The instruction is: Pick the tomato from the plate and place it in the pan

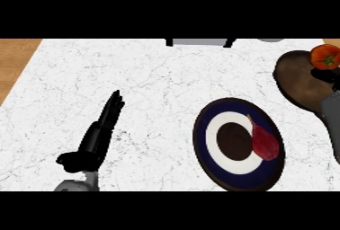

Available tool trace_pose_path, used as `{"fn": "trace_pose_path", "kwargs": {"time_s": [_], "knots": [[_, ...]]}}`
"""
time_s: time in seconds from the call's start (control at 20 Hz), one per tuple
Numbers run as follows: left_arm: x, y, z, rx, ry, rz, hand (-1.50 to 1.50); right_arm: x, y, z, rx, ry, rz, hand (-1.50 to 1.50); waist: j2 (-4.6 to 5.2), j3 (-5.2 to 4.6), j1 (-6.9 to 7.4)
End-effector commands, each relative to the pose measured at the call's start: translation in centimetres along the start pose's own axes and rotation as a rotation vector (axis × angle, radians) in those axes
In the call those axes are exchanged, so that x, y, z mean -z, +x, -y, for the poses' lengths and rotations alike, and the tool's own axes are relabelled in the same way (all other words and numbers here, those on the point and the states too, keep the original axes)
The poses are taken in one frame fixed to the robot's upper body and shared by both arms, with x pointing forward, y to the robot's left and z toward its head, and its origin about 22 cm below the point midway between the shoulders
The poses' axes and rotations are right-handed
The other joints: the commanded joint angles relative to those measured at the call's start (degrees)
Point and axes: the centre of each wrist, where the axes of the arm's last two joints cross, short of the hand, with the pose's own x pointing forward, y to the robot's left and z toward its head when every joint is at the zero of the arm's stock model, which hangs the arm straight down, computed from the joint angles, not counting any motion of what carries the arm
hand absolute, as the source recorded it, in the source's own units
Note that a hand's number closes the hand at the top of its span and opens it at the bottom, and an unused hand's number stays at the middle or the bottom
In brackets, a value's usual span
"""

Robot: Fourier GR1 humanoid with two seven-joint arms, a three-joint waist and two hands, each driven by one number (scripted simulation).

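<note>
Tomato [325,56]: red-orange w/ green calyx, at far right over the far part of the brown pan [299,81]. My right hand [327,75] shows only as dark shapes just below it, forearm coming in along the right edge; can't tell whether the fingers are round the tomato or already let go, nor whether the tomato rests on the pan or hangs above it. Judged placement phase: tomato is off the plate and at the pan, so what's left is release & pull back.

Plate [239,143]: dark blue rim, white ring, dark centre, near-centre on the white marble table [153,76], just left of the pan. It holds one dark red pointed item [265,141] on its right side, not the task's thing.

My left hand [106,121]: fingers straight, released, resting at left, well apart from plate — idle, leaves the right side free.
</note>
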Motion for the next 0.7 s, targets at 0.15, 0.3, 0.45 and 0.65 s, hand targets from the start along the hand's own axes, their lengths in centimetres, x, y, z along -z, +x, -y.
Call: {"fn": "trace_pose_path", "kwargs": {"time_s": [0.15, 0.3, 0.45, 0.65], "knots": [[1.1, 1.2, -0.2, 0.007, -0.014, 0.013, 0.0, 4.0, -4.5, 2.6, 0.017, -0.039, -0.025, 1.5, 0.41, 0.19, 0.63], [1.0, 0.3, 0.7, -0.01, -0.01, 0.03, 0.0, 2.3, -5.0, 1.0, -0.032, 0.245, -0.221, -1.5, 0.77, 0.02, 1.31], [1.7, 1.4, 1.1, -0.011, -0.031, 0.031, 0.0, 1.6, -6.5, 0.7, -0.115, 0.434, -0.184, -1.5, 1.43, 0.22, 2.7], [1.3, 0.8, 0.9, -0.013, -0.056, 0.013, 0.0, 2.7, -4.2, 0.8, 0.049, 0.534, -0.2, -1.5, 1.14, 0.23, 2.71]]}}
